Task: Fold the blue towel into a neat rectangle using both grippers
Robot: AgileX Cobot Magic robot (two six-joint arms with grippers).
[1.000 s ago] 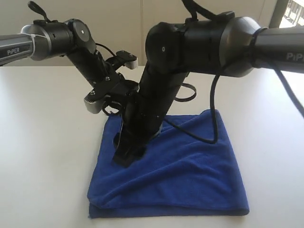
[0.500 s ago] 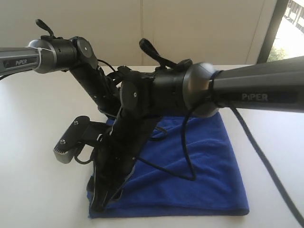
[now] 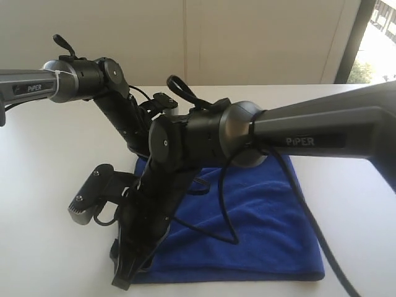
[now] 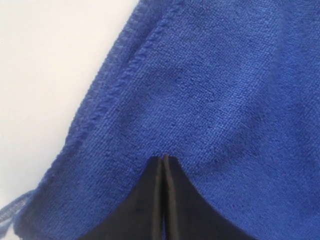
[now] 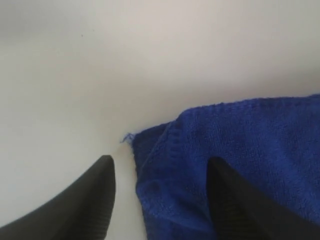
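Observation:
The blue towel (image 3: 266, 229) lies folded on the white table (image 3: 55, 161). My right arm reaches across it to its near left corner. There my right gripper (image 3: 124, 278) stands open. In the right wrist view the right gripper (image 5: 160, 170) straddles that corner of the towel (image 5: 250, 140), one finger (image 5: 100, 190) over bare table and the other over cloth. My left arm (image 3: 111, 93) comes down at the far left corner, its gripper hidden behind the right arm. In the left wrist view the left gripper (image 4: 165, 159) is shut, tips pinched into the towel (image 4: 225, 75) near its hemmed edge.
A grey-white block (image 3: 83, 207) on the right wrist hangs just left of the towel. Black cables (image 3: 229, 210) loop over the cloth. A wall stands behind the table, with a window frame (image 3: 346, 43) at the back right.
My right arm has swung from the towel's middle left down to its near left corner. My left gripper has shut on the cloth at the far left corner.

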